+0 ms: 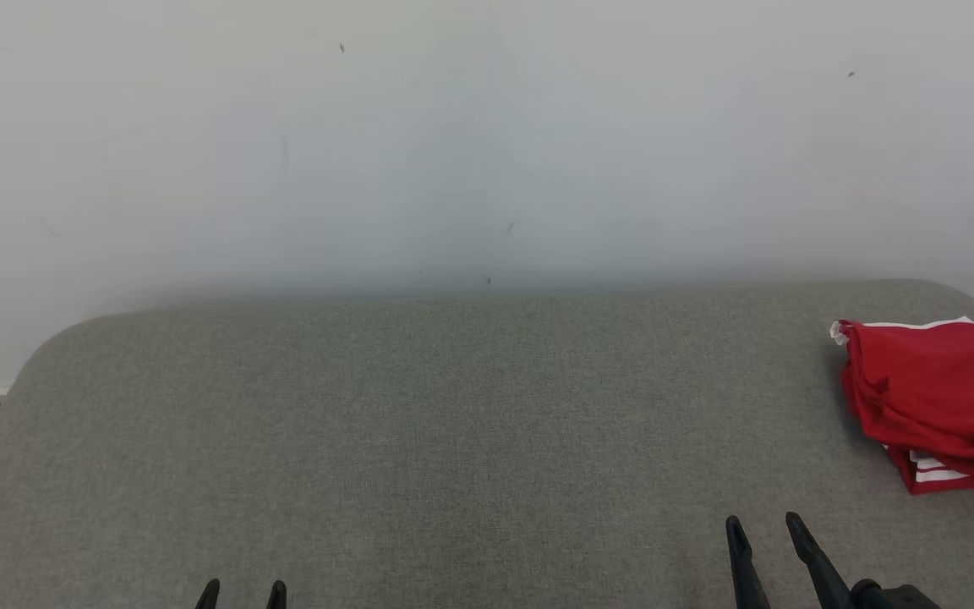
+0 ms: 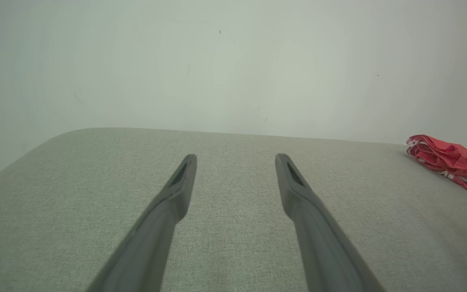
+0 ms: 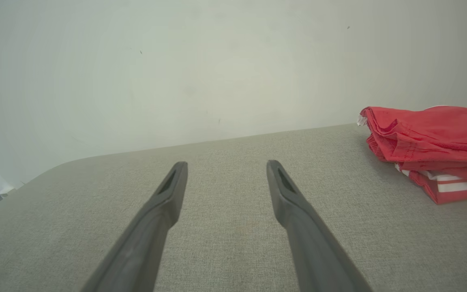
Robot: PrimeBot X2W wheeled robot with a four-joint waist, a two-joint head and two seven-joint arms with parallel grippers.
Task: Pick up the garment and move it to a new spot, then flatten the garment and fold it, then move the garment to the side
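Nearest, at the head view's bottom edge, the left gripper (image 1: 242, 589) and right gripper (image 1: 764, 524) point up-frame, fingers spread, holding nothing. Beyond the right one, at the right edge, the folded red garment (image 1: 935, 397) lies on the grey padded table (image 1: 453, 423). The head view adds a navy patch; the right wrist view gives its stacked layers side-on. Farthest, a white wall (image 1: 487, 127).

The left gripper (image 2: 235, 156) and right gripper (image 3: 226, 162) each have two long, matte dark-grey fingers (image 3: 294, 211), tapering to blunt tips with a narrow slot. At five o'clock in the head view sits a black rounded base (image 1: 893, 596).
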